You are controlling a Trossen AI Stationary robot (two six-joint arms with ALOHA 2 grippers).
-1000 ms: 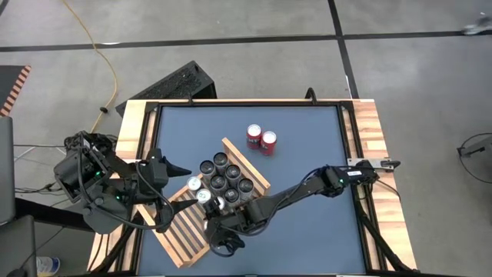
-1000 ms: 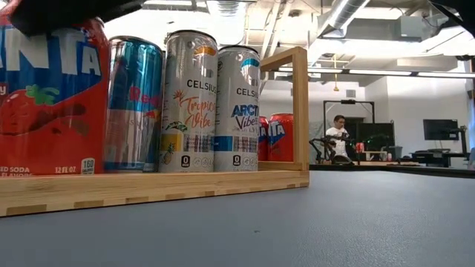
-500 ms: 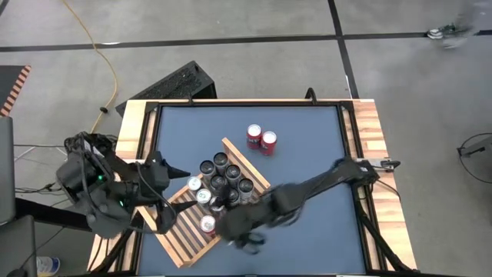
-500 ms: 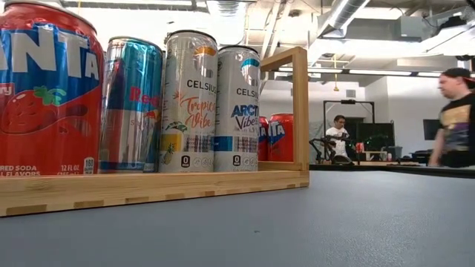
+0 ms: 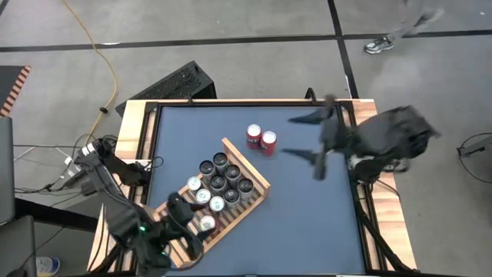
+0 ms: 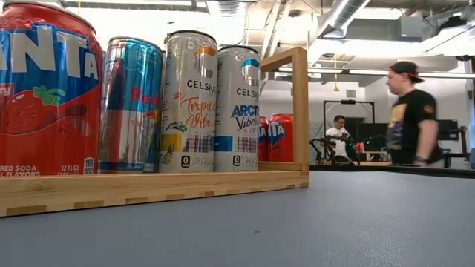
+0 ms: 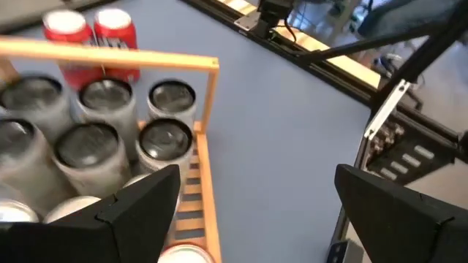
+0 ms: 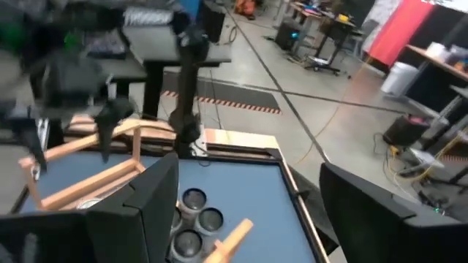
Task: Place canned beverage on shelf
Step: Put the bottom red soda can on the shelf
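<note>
The shelf (image 5: 235, 208), a slatted light-wood rack with a raised frame, lies at an angle on the blue table. Several cans stand on their bottoms on its slats. Nearest is a red soda can (image 5: 206, 224), which fills the low view's left (image 6: 44, 89). My left gripper (image 5: 187, 223) hovers open over the shelf's near left part, and its wrist view looks over the can tops (image 7: 91, 142). My right gripper (image 5: 311, 138) is open and empty, raised high over the table's far right.
Two more red cans (image 5: 261, 140) stand on the table just beyond the shelf's far end. Bare blue table (image 5: 315, 215) lies to the shelf's right. A wooden rim (image 5: 377, 154) borders the table. A person (image 6: 407, 111) walks in the room behind.
My right gripper has risen from over the red soda can at the shelf's near end and swung up toward the table's far right edge, rolling as it went. My left gripper has dropped and gone from the shelf's left side toward its near end. The cans have stayed put.
</note>
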